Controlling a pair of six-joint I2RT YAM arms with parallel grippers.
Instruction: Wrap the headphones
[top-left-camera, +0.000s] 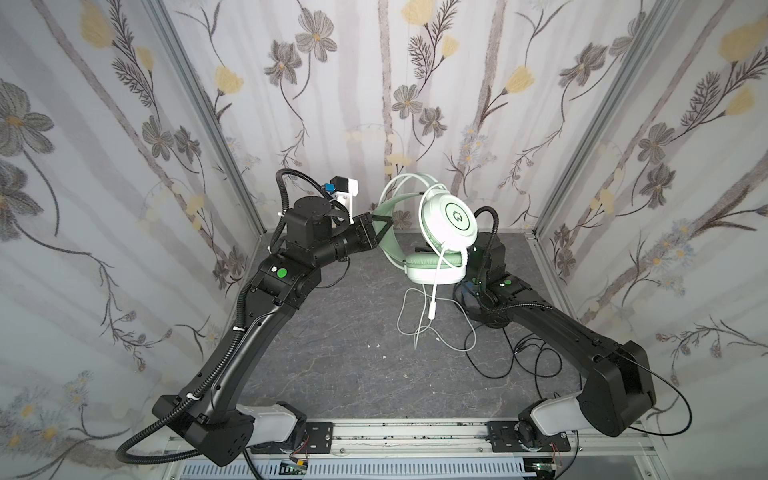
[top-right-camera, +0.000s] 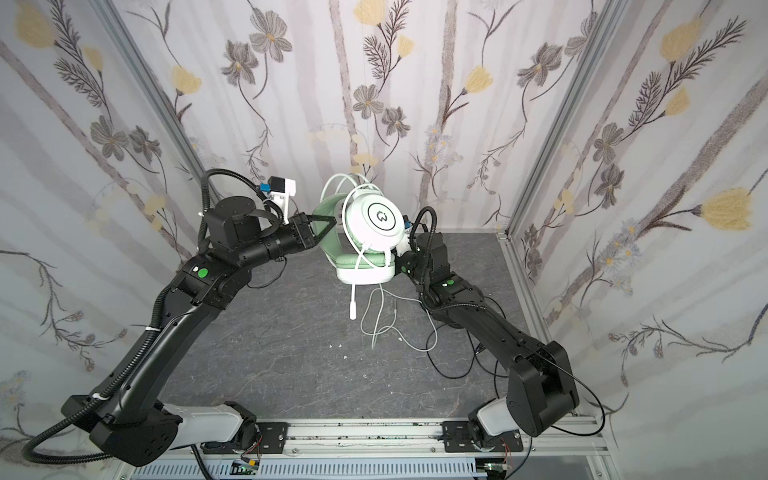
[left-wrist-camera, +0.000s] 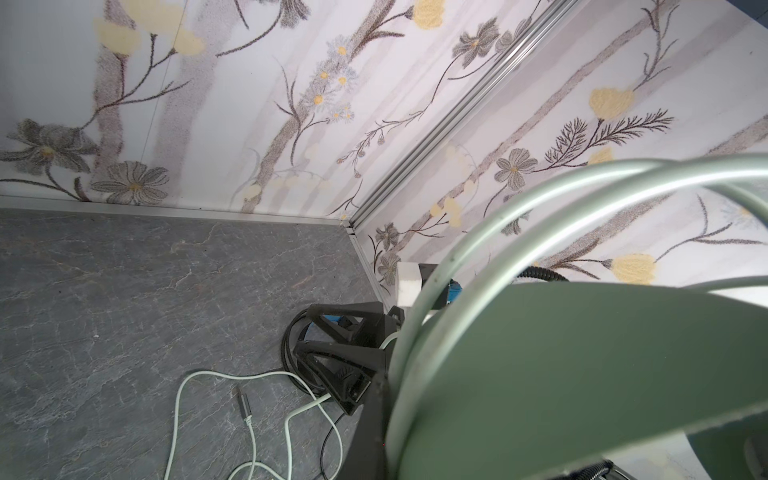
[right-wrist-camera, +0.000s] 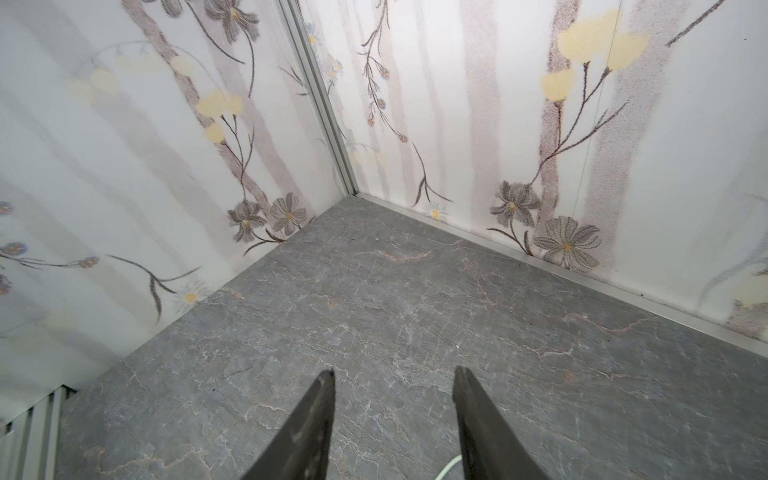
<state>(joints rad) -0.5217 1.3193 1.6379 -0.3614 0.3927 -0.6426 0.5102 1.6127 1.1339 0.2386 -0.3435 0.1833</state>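
I see white-and-mint-green headphones (top-left-camera: 451, 218) mid-frame, a grey veined bench (top-left-camera: 332, 353) below, and pale walls (top-left-camera: 104, 166) patterned with grey and yellow flowers.

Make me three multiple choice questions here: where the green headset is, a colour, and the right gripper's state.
1. The pale mint green over-ear headset, against the grey stone-look table, is: A flat on it; B lifted above it, headband in the shut left gripper; C beneath it.
2. What colour is its dangling cable? A whitish; B red; C orange.
3. The right gripper is: A shut on the cable; B shut on an earcup; C open and empty.
Key: B, both top views show the pinch; A, it trails pale onto the table; C, jaws apart, nothing between.
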